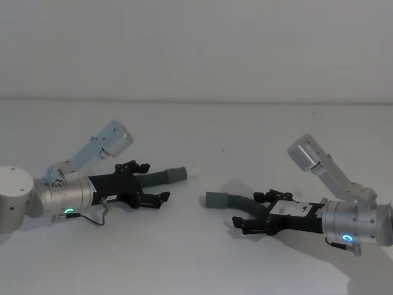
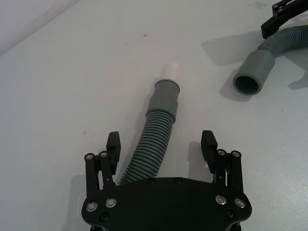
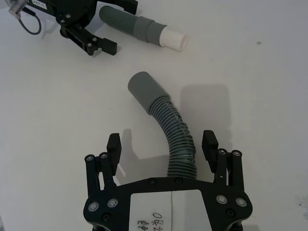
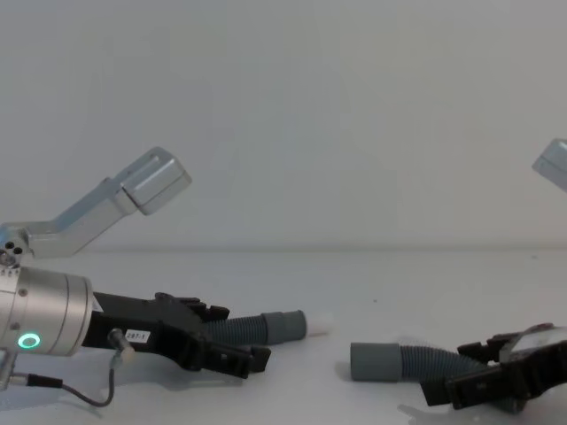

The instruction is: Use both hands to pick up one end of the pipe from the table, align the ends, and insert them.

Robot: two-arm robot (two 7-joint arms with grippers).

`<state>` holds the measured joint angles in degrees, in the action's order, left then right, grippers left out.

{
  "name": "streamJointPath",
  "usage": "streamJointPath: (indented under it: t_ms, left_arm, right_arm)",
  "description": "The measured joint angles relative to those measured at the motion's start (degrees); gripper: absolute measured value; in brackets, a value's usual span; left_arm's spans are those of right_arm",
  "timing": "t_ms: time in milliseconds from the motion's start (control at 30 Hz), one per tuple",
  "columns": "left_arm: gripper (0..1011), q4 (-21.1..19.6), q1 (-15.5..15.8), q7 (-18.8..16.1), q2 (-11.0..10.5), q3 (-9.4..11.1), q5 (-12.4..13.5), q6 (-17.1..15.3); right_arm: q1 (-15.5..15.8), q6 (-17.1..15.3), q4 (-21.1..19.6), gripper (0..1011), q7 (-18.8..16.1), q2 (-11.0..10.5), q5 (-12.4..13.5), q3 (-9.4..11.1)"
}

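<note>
Head view puts your left claw (image 1: pixel 153 180) at 9 o'clock on the counter (image 1: pixel 184 264), released and straddling the short hose (image 1: pixel 161 177) without touching it. That hose lies off-centre in the claw, so closing could shove it sideways and swing its white tip (image 1: pixel 193 171) off line. Toward 3 o'clock, across a bare gap, the curved hose (image 1: pixel 239 201) lies flat with its collar (image 1: pixel 215 199) facing 9 o'clock. Your right claw (image 1: pixel 247 209), at 4 o'clock, is released too, straddling the ribbed part behind the bend. Gripped that far back, the soft hose may droop or twist, and the collar would likely meet the tip askew and jam.
</note>
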<state>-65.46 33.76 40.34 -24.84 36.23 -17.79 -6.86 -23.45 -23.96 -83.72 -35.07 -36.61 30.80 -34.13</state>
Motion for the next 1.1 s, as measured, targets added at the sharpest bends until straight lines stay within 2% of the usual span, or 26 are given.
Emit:
streamJointPath:
  t_ms: [267, 400, 767, 800, 867, 967, 1000, 1033, 1100]
  left_arm:
    - [1003, 0.00, 0.00, -0.05, 0.00, 0.00, 0.06, -0.04]
    - [1003, 0.01, 0.00, -0.07, 0.00, 0.02, 0.07, -0.05]
    - [1003, 0.04, 0.00, -0.10, 0.00, 0.02, 0.12, -0.10]
    - [1003, 0.04, 0.00, -0.10, 0.00, 0.02, 0.12, -0.11]
    - [1003, 0.04, 0.00, -0.10, 0.00, 0.01, 0.12, -0.11]
    - [1003, 0.03, 0.00, -0.10, 0.00, 0.02, 0.12, -0.12]
    - [1003, 0.04, 0.00, -0.10, 0.00, 0.01, 0.12, -0.12]
    - [1003, 0.04, 0.00, -0.10, 0.00, 0.02, 0.13, -0.12]
    - [1003, 0.04, 0.00, -0.10, 0.00, 0.02, 0.13, -0.12]
  right_arm:
    - [-0.25, -0.07, 0.45, 995, 0.26, 0.15, 0.19, -0.21]
    - [-0.34, -0.11, 0.61, 912, 0.37, 0.21, 0.26, -0.29]
    - [-0.46, -0.18, 0.85, 610, 0.53, 0.28, 0.36, -0.38]
    - [-0.47, -0.19, 0.87, 545, 0.54, 0.28, 0.37, -0.39]
    - [-0.47, -0.20, 0.89, 512, 0.55, 0.29, 0.39, -0.39]
    - [-0.49, -0.20, 0.91, 383, 0.57, 0.31, 0.41, -0.42]
    - [-0.49, -0.20, 0.92, 383, 0.58, 0.32, 0.42, -0.43]
    - [-0.50, -0.20, 0.92, 322, 0.58, 0.32, 0.42, -0.43]
    - [-0.51, -0.20, 0.92, 291, 0.58, 0.33, 0.44, -0.44]
